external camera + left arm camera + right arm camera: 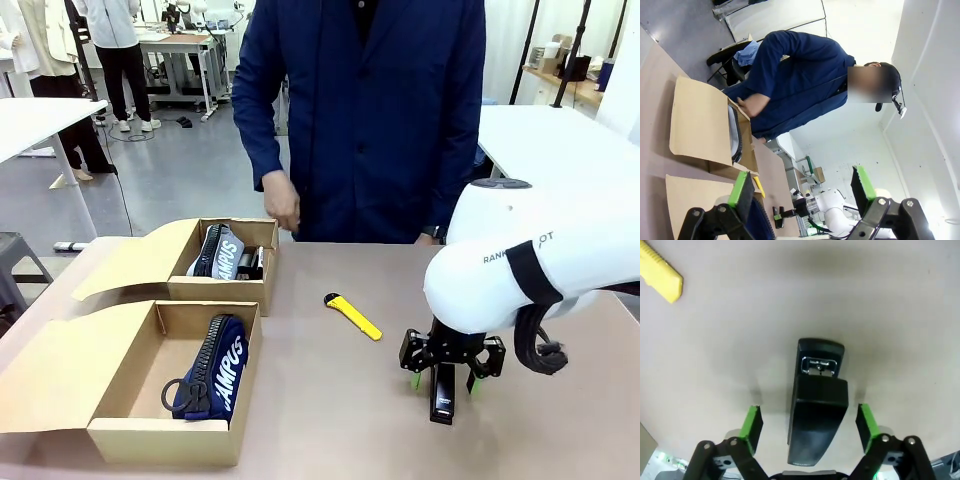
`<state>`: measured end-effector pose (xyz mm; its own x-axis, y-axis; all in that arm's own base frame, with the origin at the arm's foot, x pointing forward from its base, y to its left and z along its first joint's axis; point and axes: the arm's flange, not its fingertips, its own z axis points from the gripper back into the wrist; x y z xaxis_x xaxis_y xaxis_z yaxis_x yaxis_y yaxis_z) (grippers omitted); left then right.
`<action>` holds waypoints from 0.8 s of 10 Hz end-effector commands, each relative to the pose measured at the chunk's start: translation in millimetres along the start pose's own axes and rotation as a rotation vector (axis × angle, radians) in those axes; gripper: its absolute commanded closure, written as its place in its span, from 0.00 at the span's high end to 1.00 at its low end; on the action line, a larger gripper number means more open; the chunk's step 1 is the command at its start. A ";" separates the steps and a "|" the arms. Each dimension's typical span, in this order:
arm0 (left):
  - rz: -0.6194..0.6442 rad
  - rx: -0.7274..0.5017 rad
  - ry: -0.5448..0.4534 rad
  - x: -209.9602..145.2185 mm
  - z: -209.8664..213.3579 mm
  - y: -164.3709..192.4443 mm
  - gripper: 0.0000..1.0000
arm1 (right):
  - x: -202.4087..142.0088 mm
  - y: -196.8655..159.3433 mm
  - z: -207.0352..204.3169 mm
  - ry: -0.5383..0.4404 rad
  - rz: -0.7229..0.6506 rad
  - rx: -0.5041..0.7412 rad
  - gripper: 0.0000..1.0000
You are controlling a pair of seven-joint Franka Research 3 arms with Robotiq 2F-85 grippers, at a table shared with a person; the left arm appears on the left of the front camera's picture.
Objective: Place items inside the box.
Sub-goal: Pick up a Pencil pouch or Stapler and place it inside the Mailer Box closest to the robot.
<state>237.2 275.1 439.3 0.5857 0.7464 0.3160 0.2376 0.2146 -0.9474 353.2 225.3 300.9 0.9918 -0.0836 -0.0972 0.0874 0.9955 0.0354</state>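
Black stapler (817, 390), wrist view shows gaps to right hand (809, 417) pads (752, 427), left hand (801, 187) spread

With the utility knife (352, 316) on the table (330, 420) as the clock's centre, seen from the robot's side, the stapler (441, 402) lies at 4 o'clock, between the right gripper's (443, 382) fingers and touching neither. The long box (165, 440) sits at 8 o'clock with the CAMPUS pouch (215, 370) inside. The shorter box (222, 292) stands at 10 o'clock, just behind the long one, holding a second pouch (222, 252). The person (370, 110) stands at 12 o'clock.
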 end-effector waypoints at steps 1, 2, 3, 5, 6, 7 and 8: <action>-0.022 -0.025 -0.016 -0.5 -1.3 -0.1 1.00 | 3.2 3.9 6.6 -0.037 -0.033 -0.018 0.42; -0.022 -0.025 -0.016 -0.5 -1.3 -0.1 1.00 | 2.7 2.7 6.4 -0.034 -0.036 -0.015 0.23; -0.022 -0.025 -0.016 -0.5 -1.3 -0.1 1.00 | 3.2 4.0 3.3 -0.035 -0.033 -0.013 0.00; -0.022 -0.025 -0.016 -0.5 -1.3 -0.1 1.00 | 2.5 2.0 3.2 -0.028 -0.042 -0.006 0.00; -0.022 -0.025 -0.016 -0.5 -1.3 -0.1 1.00 | 2.5 -1.6 5.8 -0.027 -0.057 0.010 0.06; -0.022 -0.025 -0.016 -0.5 -1.3 -0.1 1.00 | 3.7 -12.0 10.1 -0.021 -0.084 0.031 0.00; -0.022 -0.025 -0.016 -0.5 -1.3 -0.1 1.00 | 4.5 -34.4 22.0 -0.008 -0.117 0.086 0.00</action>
<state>237.2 275.1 439.3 0.5858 0.7463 0.3160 0.2376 0.2147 -0.9473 362.3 208.4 313.5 0.9842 -0.1532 -0.0892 0.1590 0.9853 0.0631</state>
